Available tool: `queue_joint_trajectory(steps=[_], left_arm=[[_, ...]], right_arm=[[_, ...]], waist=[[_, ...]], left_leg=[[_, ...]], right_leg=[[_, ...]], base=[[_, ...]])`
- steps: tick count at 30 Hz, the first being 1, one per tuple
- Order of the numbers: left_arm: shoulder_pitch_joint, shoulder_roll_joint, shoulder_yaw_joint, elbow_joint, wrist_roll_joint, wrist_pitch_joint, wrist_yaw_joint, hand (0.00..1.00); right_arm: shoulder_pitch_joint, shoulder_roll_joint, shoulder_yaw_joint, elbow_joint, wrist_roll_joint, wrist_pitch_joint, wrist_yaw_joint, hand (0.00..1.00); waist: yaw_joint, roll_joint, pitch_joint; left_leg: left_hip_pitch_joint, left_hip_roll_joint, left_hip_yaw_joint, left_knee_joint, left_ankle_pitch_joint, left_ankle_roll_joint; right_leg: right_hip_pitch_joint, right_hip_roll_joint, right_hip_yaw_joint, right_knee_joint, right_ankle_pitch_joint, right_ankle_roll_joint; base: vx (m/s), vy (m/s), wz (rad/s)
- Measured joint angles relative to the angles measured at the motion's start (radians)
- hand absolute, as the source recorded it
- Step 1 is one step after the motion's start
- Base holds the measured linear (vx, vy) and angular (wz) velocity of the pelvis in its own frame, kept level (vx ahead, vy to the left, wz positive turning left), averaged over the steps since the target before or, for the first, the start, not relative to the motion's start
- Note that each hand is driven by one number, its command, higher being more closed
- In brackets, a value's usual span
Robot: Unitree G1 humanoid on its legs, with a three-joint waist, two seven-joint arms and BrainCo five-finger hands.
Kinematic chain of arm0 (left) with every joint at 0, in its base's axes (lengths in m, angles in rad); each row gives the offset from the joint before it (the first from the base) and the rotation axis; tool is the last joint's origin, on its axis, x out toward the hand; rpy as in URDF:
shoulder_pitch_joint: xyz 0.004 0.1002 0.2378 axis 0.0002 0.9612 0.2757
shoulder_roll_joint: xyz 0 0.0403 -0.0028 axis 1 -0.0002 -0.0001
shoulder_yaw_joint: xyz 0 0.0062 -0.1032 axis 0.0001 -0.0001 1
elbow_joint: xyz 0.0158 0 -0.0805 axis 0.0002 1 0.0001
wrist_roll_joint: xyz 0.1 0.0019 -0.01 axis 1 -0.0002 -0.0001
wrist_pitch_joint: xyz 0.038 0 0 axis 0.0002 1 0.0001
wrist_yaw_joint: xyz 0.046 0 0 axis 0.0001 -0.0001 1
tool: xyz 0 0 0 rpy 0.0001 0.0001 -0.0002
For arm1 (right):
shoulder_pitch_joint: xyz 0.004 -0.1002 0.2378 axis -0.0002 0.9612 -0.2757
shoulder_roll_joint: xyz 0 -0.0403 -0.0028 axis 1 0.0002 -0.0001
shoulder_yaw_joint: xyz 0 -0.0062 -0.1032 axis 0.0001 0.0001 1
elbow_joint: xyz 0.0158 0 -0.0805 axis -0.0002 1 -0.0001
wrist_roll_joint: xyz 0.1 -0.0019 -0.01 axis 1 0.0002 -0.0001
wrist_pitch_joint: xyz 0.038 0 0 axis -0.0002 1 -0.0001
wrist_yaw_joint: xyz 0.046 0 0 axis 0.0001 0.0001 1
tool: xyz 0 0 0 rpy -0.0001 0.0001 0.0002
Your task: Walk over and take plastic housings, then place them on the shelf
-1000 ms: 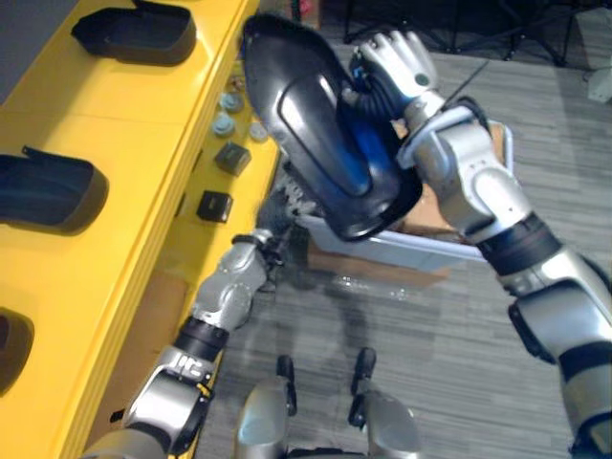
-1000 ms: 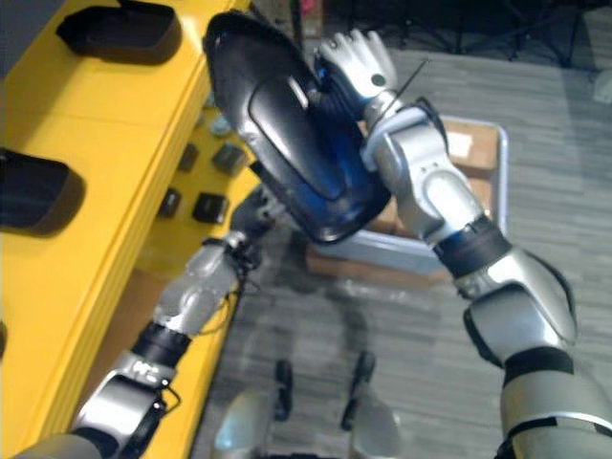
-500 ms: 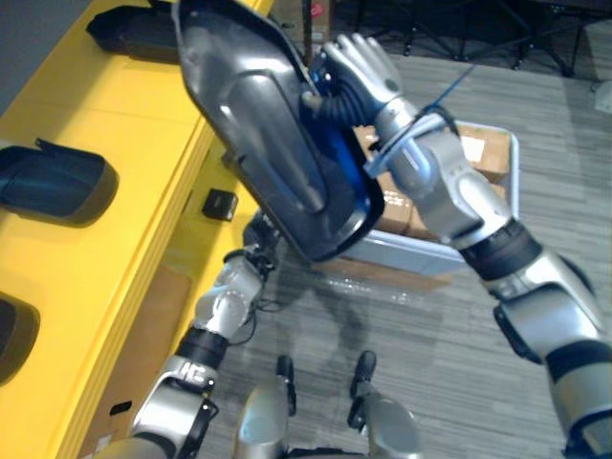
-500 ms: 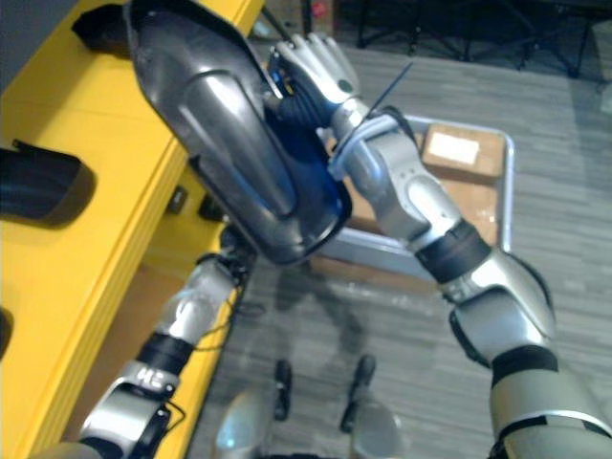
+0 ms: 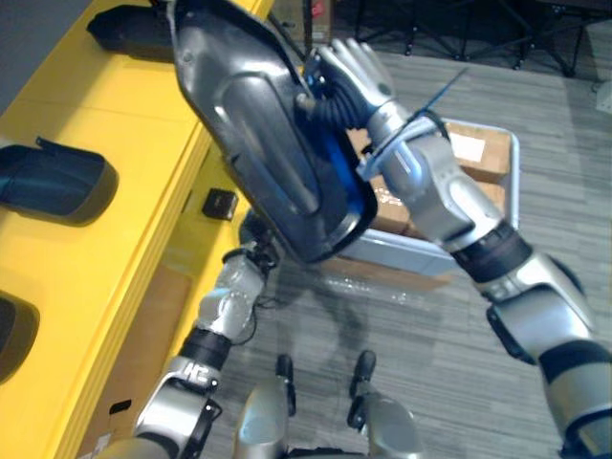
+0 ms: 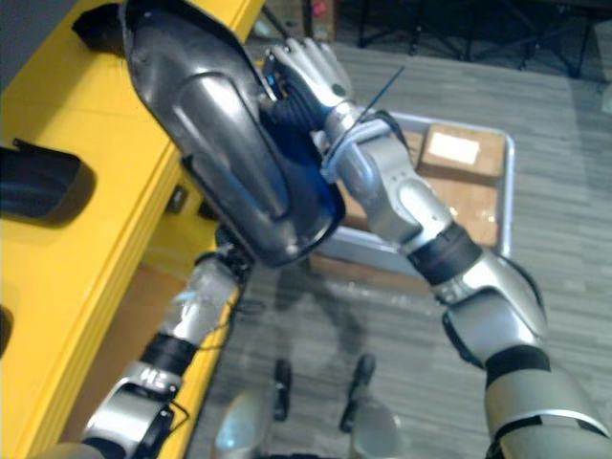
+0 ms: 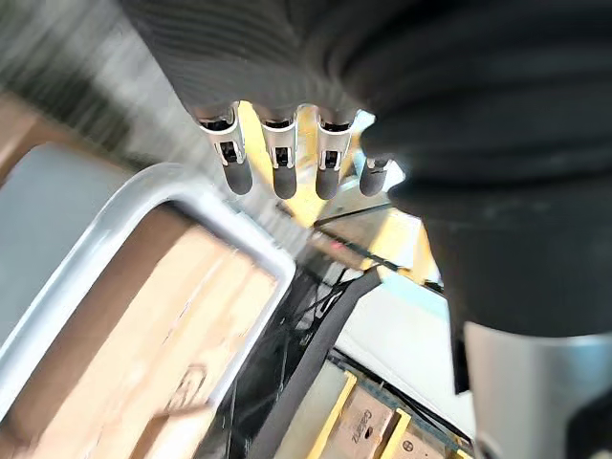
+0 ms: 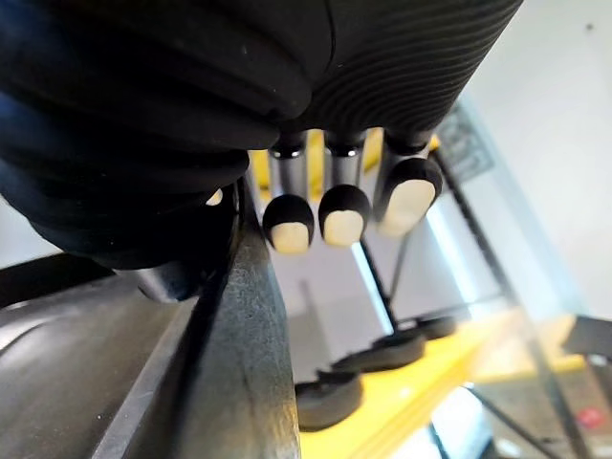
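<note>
Right hand (image 5: 352, 69) grips the dark housing (image 5: 258, 124), which hides the slack-fingered left hand (image 7: 277, 161).

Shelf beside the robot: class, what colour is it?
The shelf is bright yellow, shown best in the left eye view.

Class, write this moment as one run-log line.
right hand: grips housing, raised beside shelf | left hand: open, empty | housing: not yet shelved

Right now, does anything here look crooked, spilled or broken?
Nothing looks spilled or broken. The one askew thing is the big dark plastic housing, held steeply tilted in the air by the right hand by the edge of the yellow shelf, while another housing lies flat on it.
</note>
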Motion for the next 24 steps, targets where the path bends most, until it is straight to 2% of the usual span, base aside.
queue_joint_trajectory(steps=[1, 4, 7, 10, 13, 18, 24], left_arm=[[0.000, 0.002, 0.001, -0.017, 0.045, -0.016, 0.016, 0.00], [-0.001, 0.010, 0.011, -0.143, 0.173, -0.020, 0.062, 0.00], [-0.004, 0.018, 0.045, -0.227, 0.251, -0.020, 0.100, 0.00], [-0.010, 0.030, 0.076, -0.271, 0.285, 0.006, 0.120, 0.00], [-0.020, 0.031, 0.079, -0.284, 0.290, 0.028, 0.125, 0.00], [-0.020, 0.035, 0.079, -0.333, 0.314, 0.082, 0.116, 0.00], [-0.020, 0.040, 0.078, -0.341, 0.311, 0.136, 0.079, 0.00]], right_arm=[[0.003, 0.000, -0.004, 0.000, 0.000, 0.033, -0.004, 1.00], [0.036, 0.000, -0.068, 0.004, 0.003, 0.106, -0.033, 1.00], [0.055, -0.004, -0.140, 0.012, -0.020, 0.142, -0.049, 1.00], [0.063, -0.030, -0.180, 0.011, -0.106, 0.152, -0.035, 1.00], [0.065, -0.047, -0.188, 0.011, -0.195, 0.151, 0.011, 1.00], [0.077, -0.061, -0.176, 0.011, -0.354, 0.148, 0.156, 1.00], [0.077, -0.092, -0.137, 0.011, -0.452, 0.131, 0.259, 1.00]], waist=[[0.000, 0.000, 0.000], [0.004, -0.001, 0.000], [0.001, -0.001, 0.000], [-0.005, -0.001, -0.002], [-0.005, -0.001, -0.002], [-0.002, -0.002, -0.002], [0.005, -0.006, -0.039]], left_leg=[[0.002, 0.000, 0.001, -0.001, 0.000, 0.000], [0.014, -0.004, 0.007, -0.016, 0.007, 0.000], [0.034, -0.008, 0.018, -0.035, 0.014, 0.001], [0.047, -0.008, 0.022, -0.039, 0.014, 0.001], [0.047, -0.008, 0.022, -0.038, 0.014, 0.001], [0.048, -0.008, 0.020, -0.038, 0.014, 0.001], [0.048, -0.010, 0.019, -0.050, 0.015, 0.001]], right_leg=[[0.001, 0.000, 0.001, 0.000, 0.000, 0.000], [0.003, -0.004, 0.002, 0.001, 0.000, 0.000], [0.012, -0.009, 0.006, 0.001, 0.000, 0.001], [0.021, -0.009, 0.008, 0.001, -0.004, 0.003], [0.022, -0.009, 0.007, 0.001, -0.004, 0.003], [0.026, -0.009, 0.002, -0.001, -0.004, 0.004], [0.026, -0.009, 0.000, -0.011, -0.003, 0.005]], base=[[0.00, 0.000, 0.00], [0.00, 0.005, -0.03], [0.00, 0.029, -0.05], [-0.01, 0.014, -0.03], [0.00, 0.000, 0.00], [0.00, 0.003, 0.01], [0.01, 0.003, 0.00]])
